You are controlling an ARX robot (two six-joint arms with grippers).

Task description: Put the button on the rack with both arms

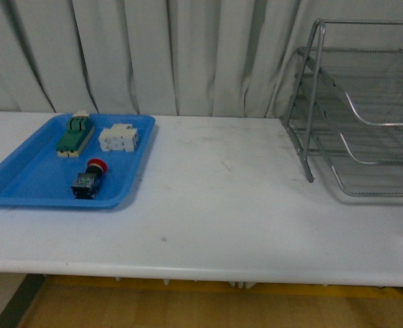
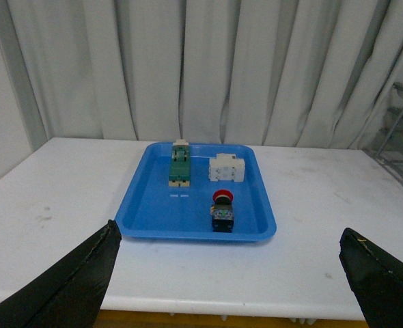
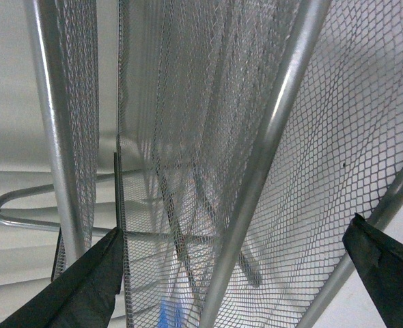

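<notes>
The button (image 1: 90, 180) (image 2: 222, 211), red cap on a dark blocky body, lies on its side near the front of a blue tray (image 1: 24, 179) (image 2: 147, 205) at the table's left. The silver wire-mesh rack (image 1: 355, 113) (image 3: 256, 157) stands at the far right. In the left wrist view my left gripper (image 2: 235, 273) is open, well short of the tray, with nothing between its fingers. My right gripper (image 3: 235, 273) is open right up against the rack's mesh and tubes. Neither arm shows in the front view.
A green-and-cream switch block (image 1: 75, 134) (image 2: 179, 165) and a white breaker block (image 1: 119, 139) (image 2: 227, 168) lie at the back of the tray. White table (image 1: 222, 205) with a curtain behind; its front edge is near the bottom of the front view.
</notes>
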